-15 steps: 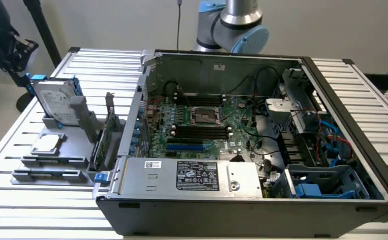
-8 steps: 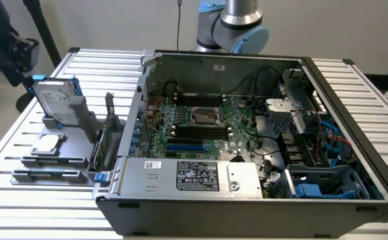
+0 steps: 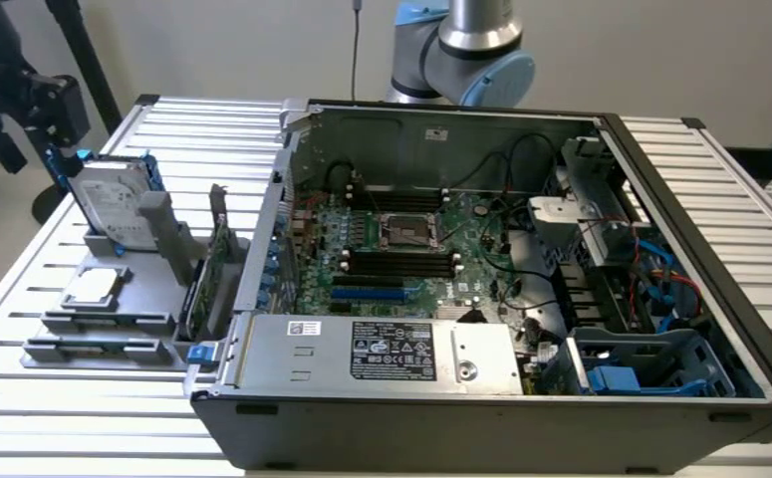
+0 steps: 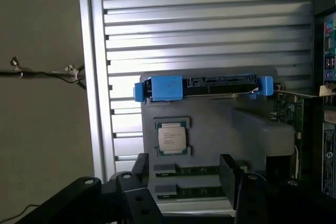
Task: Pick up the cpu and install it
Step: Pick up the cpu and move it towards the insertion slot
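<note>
Resting flat in a square recess of a matte grey moulded fixture point(image 4: 210, 129), the cpu point(image 4: 171, 138) is a small square chip with a dull silver lid and a thin darker rim. The fixture stands on the ribbed aluminium bench point(image 4: 210, 19), to the exterior view's left of the open black computer case point(image 3: 684, 199). On the far side of the cpu, a silver hard drive point(image 3: 110, 204) with blue plastic brackets point(image 4: 165, 87) stands on edge in the fixture. On its near side, two long memory sticks point(image 4: 194, 171) lie in slots. Inside the case, a green motherboard point(image 3: 472, 289) carries a square metal-framed socket point(image 3: 408, 231). The black claw point(image 4: 184, 162) hangs above the fixture with its fingers spread wide, released, clear of the cpu.
</note>
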{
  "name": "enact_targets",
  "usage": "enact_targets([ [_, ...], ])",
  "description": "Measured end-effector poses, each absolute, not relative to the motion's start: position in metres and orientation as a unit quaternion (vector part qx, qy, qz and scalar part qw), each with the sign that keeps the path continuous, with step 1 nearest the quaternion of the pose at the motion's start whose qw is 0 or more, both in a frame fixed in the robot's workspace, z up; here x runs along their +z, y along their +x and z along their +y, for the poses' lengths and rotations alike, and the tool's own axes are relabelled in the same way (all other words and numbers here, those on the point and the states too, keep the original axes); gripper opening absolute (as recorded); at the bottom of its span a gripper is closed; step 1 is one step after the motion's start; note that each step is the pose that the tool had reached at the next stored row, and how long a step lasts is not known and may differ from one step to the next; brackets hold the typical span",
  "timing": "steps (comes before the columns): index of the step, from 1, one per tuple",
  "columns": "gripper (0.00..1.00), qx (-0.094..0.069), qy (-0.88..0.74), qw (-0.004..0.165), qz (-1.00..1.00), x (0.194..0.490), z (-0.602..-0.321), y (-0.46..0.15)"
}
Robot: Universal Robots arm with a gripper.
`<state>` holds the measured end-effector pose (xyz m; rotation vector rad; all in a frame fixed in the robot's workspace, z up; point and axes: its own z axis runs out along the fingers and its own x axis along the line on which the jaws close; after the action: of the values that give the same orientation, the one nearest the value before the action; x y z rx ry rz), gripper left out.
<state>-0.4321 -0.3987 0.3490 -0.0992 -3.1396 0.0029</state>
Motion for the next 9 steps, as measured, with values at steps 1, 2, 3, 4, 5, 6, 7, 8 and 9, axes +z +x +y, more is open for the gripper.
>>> enact_targets([
  [1, 0.65, 0.001, -0.031, 0.0, -1.0, 0.347, -0.401, -0.432],
  [2, 0.65, 0.001, -0.031, 0.0, -1.0, 0.345, -0.404, -0.432],
  [3, 0.65, 0.001, -0.031, 0.0, -1.0, 0.343, -0.406, -0.432],
  [4, 0.65, 0.001, -0.031, 0.0, -1.0, 0.342, -0.409, -0.432],
  [5, 0.65, 0.001, -0.03, 0.001, -1.0, 0.34, -0.411, -0.432],
  [6, 0.65, 0.001, -0.03, 0.001, -1.0, 0.338, -0.414, -0.432],
  [7, 0.65, 0.001, -0.03, 0.001, -1.0, 0.336, -0.416, -0.432],
  [8, 0.65, 0.001, -0.029, 0.001, -1.0, 0.334, -0.418, -0.432],
  [9, 0.65, 0.001, -0.029, 0.0, -1.0, 0.332, -0.419, -0.432],
])
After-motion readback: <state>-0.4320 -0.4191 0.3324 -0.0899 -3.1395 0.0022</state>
